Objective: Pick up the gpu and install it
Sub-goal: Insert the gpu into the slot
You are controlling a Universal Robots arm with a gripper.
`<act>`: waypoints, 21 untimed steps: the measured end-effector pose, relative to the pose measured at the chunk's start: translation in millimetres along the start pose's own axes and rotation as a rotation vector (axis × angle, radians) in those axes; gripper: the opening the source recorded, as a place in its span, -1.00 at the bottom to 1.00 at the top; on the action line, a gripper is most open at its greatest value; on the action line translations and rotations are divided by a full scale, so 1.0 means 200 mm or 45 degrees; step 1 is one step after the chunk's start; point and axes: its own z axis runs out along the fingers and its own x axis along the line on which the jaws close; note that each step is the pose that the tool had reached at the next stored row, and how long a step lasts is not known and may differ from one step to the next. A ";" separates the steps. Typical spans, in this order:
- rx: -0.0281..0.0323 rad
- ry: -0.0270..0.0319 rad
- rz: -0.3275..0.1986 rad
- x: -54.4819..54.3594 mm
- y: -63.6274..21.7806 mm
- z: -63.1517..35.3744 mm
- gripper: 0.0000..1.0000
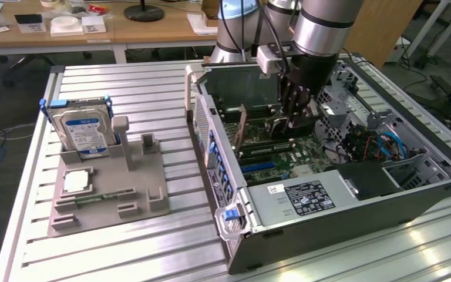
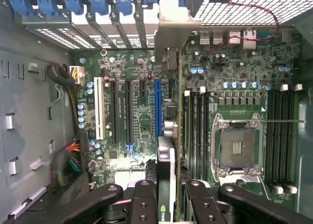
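The gpu (image 1: 243,126) stands on edge inside the open computer case (image 1: 351,229), just above the motherboard. My gripper (image 1: 298,121) reaches down into the case from above and is shut on the card's upper edge. In the wrist view the gpu (image 2: 166,160) appears edge-on between the two black fingers (image 2: 144,202). Its pale metal bracket (image 2: 178,23) stands clear of the rear slot openings of the case. The card runs alongside the blue expansion slot (image 2: 157,106). I cannot tell whether it is seated in a slot.
A grey fixture (image 1: 108,202) on the exterior view's left holds a silver hard drive (image 1: 84,132) and a small square processor chip (image 1: 77,181). Inside the case are the power supply (image 1: 308,197), the processor socket (image 2: 237,148), memory slots (image 2: 281,136) and cable bundles (image 2: 73,160). All rests on a slatted aluminium table (image 1: 155,88).
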 end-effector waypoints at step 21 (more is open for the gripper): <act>-0.0033 -0.0001 0.000 0.05 0.040 0.055 -0.46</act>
